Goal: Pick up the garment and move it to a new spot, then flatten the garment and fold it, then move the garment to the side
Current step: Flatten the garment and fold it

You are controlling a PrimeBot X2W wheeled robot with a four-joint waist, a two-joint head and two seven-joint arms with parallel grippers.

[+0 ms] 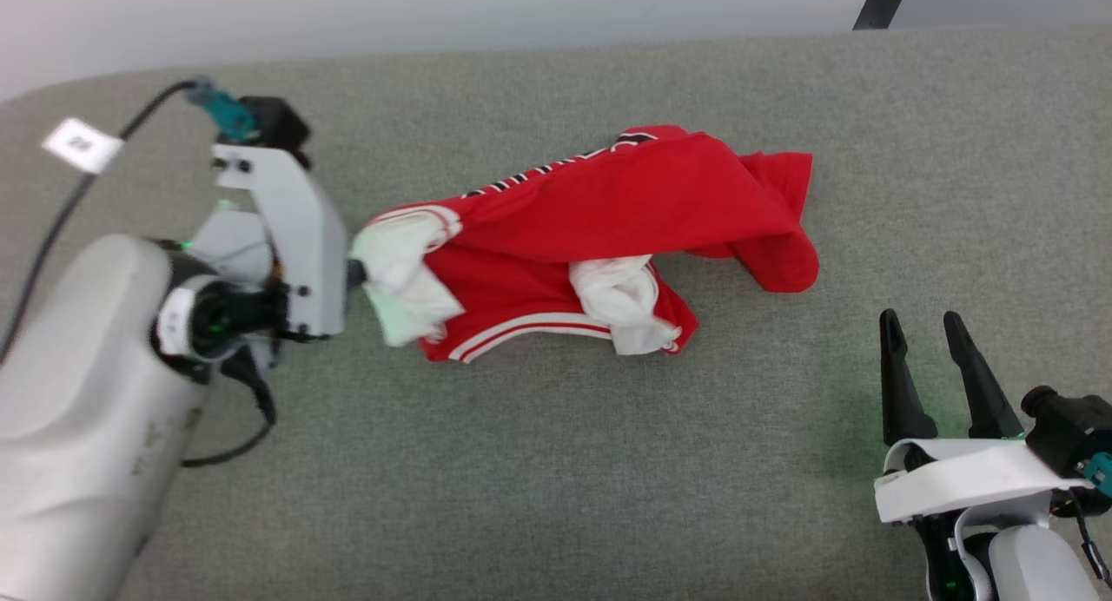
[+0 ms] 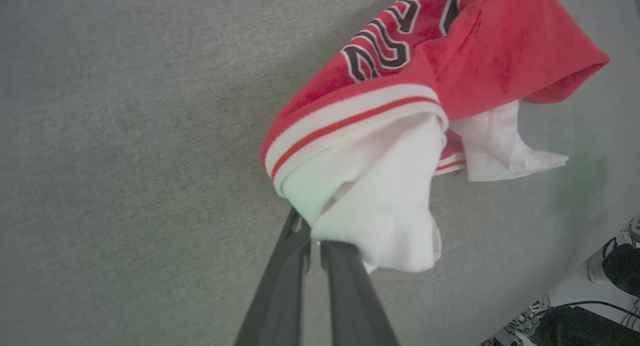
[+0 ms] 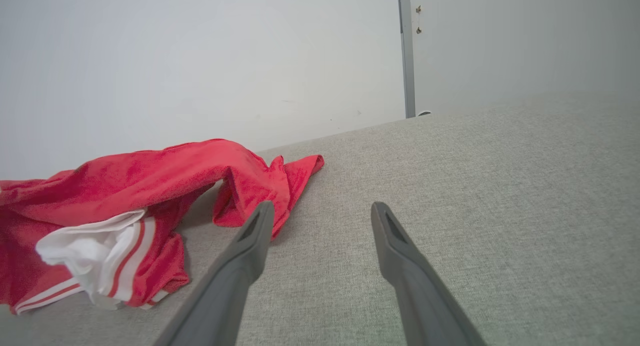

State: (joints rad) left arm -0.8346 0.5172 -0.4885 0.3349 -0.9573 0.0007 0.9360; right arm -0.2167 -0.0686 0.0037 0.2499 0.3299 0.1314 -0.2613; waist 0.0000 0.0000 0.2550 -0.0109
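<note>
Grey fabric surface (image 1: 556,479), crumpled red garment (image 1: 625,210), white sleeve (image 1: 404,280) in tight left jaws, right jaws apart.

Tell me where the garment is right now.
Head view: the garment lies crumpled midway on the grey surface, its left-end white sleeve pinched by the left gripper; the open right gripper stands apart, lower right.
</note>
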